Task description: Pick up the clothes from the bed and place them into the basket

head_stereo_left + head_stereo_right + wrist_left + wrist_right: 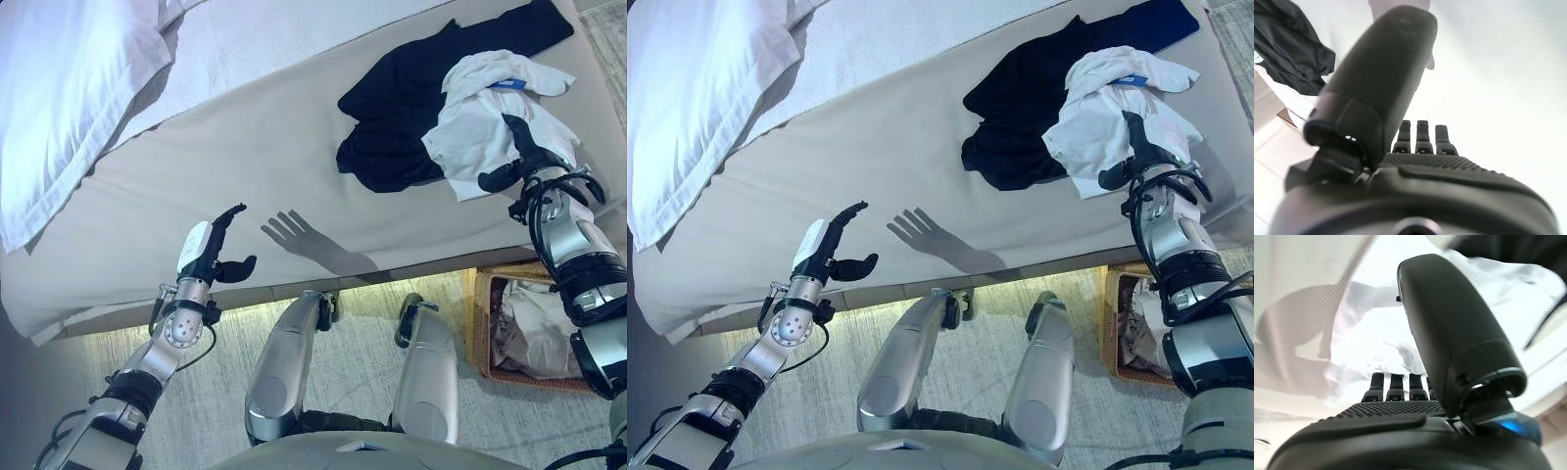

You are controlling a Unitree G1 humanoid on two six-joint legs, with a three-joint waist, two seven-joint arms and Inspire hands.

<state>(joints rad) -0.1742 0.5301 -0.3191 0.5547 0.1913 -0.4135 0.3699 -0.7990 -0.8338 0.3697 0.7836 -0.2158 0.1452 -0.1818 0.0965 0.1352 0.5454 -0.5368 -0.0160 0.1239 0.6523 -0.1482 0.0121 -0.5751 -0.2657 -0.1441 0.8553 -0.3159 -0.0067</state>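
A: Quick rundown, L to R?

B: Far L, a white pillow (69, 88) on the bed (245, 166). Then the left hand (211, 253), raised over the near edge of the mattress, fingers straight, thumb out, nothing in it. Idle, well apart from the clothes.

A: And the clothes?

B: Both on the bed, R end. Dark garment (411, 108) loosely bunched, white garment (485, 122) crumpled and lying partly on top of it, nearer the robot's R side.

A: R hand?

B: Right hand (524, 152) is at the white garment's near edge, fingers pointing into the cloth. Wrist view shows the fingers (1396, 387) straight, thumb off to one side, white fabric just past the tips. Not closed on anything yet, relaxed, no pinch. Can't tell if the tips touch the cloth.

A: Basket?

B: Wicker basket (482, 323) on the floor by the bed's R end, below the R arm. Some pale cloth already in it.

A: So which step?

B: Reach-to-grasp on the white one, I'd say. Next needs the fingers pushed into a fold & curled w/ the thumb, then lift clear of the dark garment so it doesn't drag along, swing down to the basket. Dark one after.
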